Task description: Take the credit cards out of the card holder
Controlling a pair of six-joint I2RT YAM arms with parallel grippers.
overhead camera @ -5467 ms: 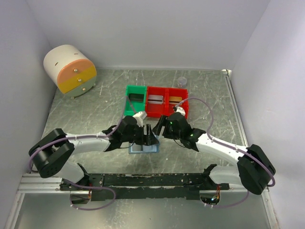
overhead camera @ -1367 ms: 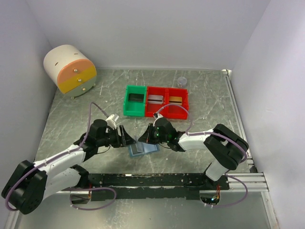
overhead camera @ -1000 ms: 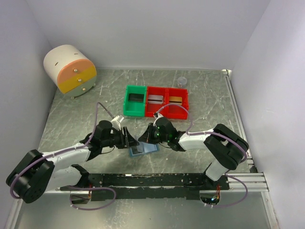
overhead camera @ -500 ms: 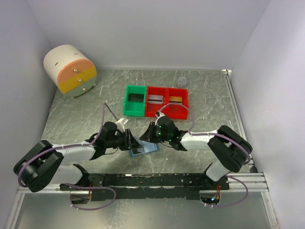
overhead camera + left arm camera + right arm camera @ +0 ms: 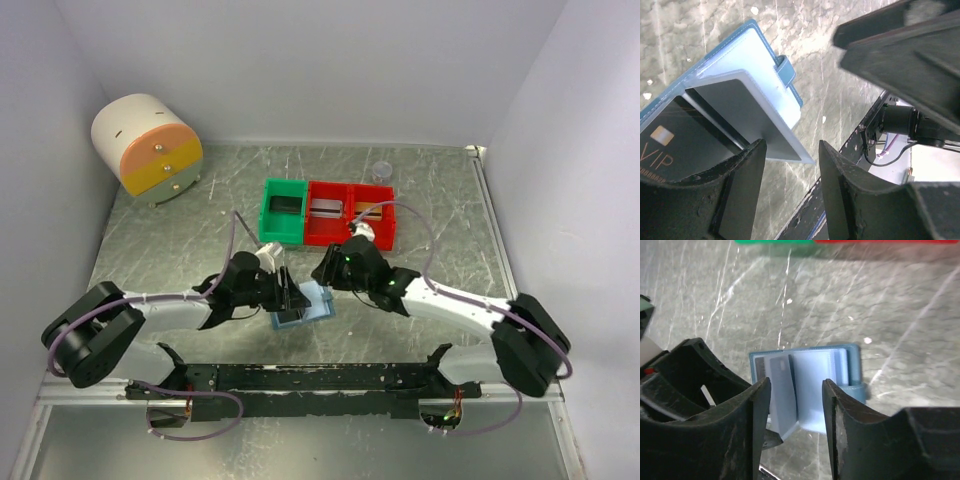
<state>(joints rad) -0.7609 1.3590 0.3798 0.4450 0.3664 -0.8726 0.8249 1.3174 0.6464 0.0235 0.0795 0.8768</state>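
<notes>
Noted left gripper (image 5: 290, 297) advanced to the open card holder (image 5: 318, 300) on the table (image 5: 180, 250), jaws wide, empty; right gripper (image 5: 324, 272) likewise wide just behind; dark VIP card (image 5: 665, 150) and grey card (image 5: 740, 107) lodged inside (neither gripped); extraction of both judged outstanding.

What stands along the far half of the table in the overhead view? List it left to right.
Round cream drawer unit with orange and yellow fronts → green plastic bin → middle red plastic bin → right red plastic bin. Small clear cup omitted: it stands just behind the right bin.
</notes>
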